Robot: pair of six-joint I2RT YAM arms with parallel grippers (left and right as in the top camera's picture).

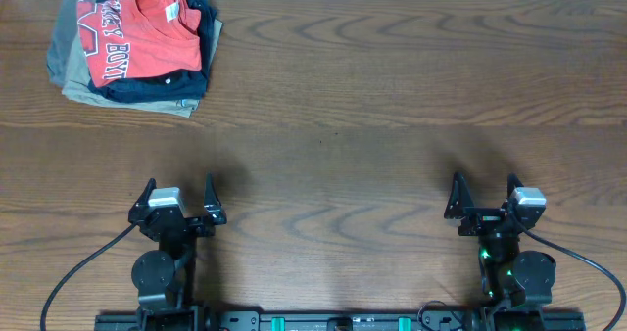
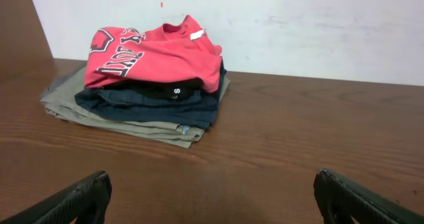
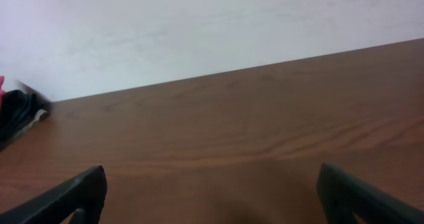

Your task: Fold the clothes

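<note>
The coral-red T-shirt (image 1: 135, 32) with white lettering lies folded on top of a stack at the table's far left corner. It also shows in the left wrist view (image 2: 154, 55). My left gripper (image 1: 178, 196) is open and empty near the front left edge, far from the stack; its fingertips show in its wrist view (image 2: 211, 196). My right gripper (image 1: 485, 192) is open and empty near the front right edge, its fingertips low in its wrist view (image 3: 212, 191).
Under the red shirt lie a navy and black folded garment (image 1: 162, 88) (image 2: 149, 101) and a khaki folded garment (image 1: 69, 62) (image 2: 99, 114). The stack's edge shows at the far left of the right wrist view (image 3: 16, 114). A white wall (image 2: 298, 25) stands behind the wooden table (image 1: 392, 125).
</note>
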